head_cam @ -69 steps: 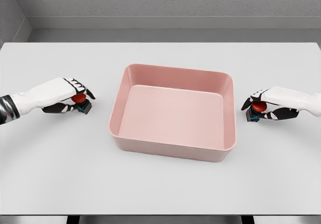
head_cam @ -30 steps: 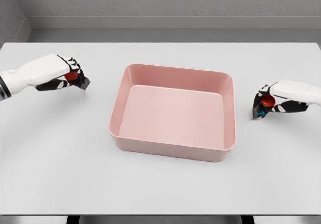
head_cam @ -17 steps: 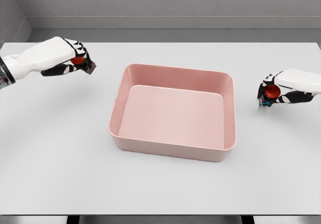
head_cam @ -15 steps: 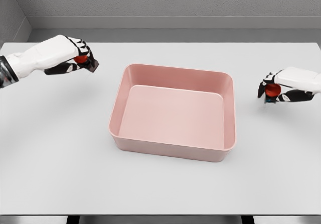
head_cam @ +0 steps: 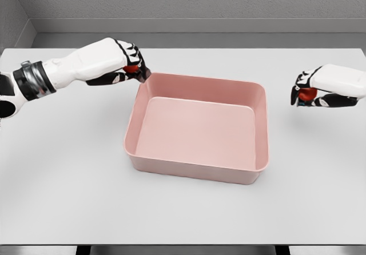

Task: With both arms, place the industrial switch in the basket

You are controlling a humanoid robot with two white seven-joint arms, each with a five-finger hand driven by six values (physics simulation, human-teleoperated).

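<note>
Left hand [head_cam: 123,60] fingers curl around a switch [head_cam: 132,68] over the basket's [head_cam: 197,163] far-left corner; right hand [head_cam: 320,86] grips another switch [head_cam: 307,94] above the surface's [head_cam: 68,180] right edge.

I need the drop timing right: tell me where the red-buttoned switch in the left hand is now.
In the head view, the red-buttoned industrial switch sits gripped in the left hand, left of centre at the far-left corner of the pink rectangular plastic basket.

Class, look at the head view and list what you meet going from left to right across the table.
Left hand shut on a red-buttoned switch → pink basket → second red-buttoned switch, held in the right hand.
</note>
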